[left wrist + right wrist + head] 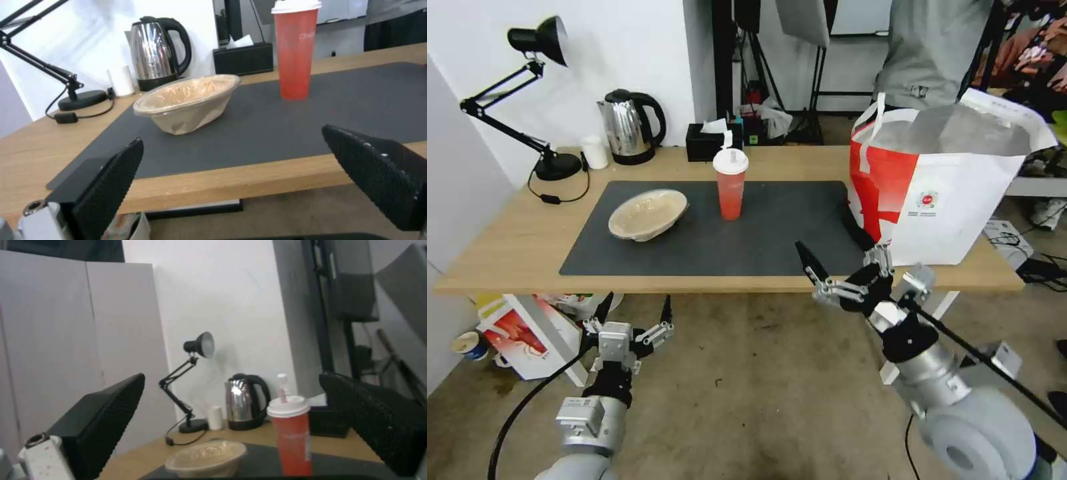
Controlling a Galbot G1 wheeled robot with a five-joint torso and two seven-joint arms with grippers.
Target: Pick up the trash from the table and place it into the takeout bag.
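On the table [507, 247], a dark grey mat [760, 233] carries a shallow beige oval bowl [648, 213] on its left part and a red cup with a white lid [730, 183] near its middle. The takeout bag [940, 187], white with red panels, stands open at the table's right end. My left gripper [634, 313] is open and empty, low in front of the table's front edge, facing the bowl [189, 100] and cup [294, 50]. My right gripper [835, 257] is open and empty over the mat's front right corner, beside the bag, looking toward the cup [291, 436] and bowl [206, 456].
Along the table's back edge stand a black desk lamp [527, 100], a small white cylinder [595, 152], a steel kettle [627, 127] and a black tissue box [710, 143]. A red-and-white printed box [520, 333] sits on the floor under the table's left end.
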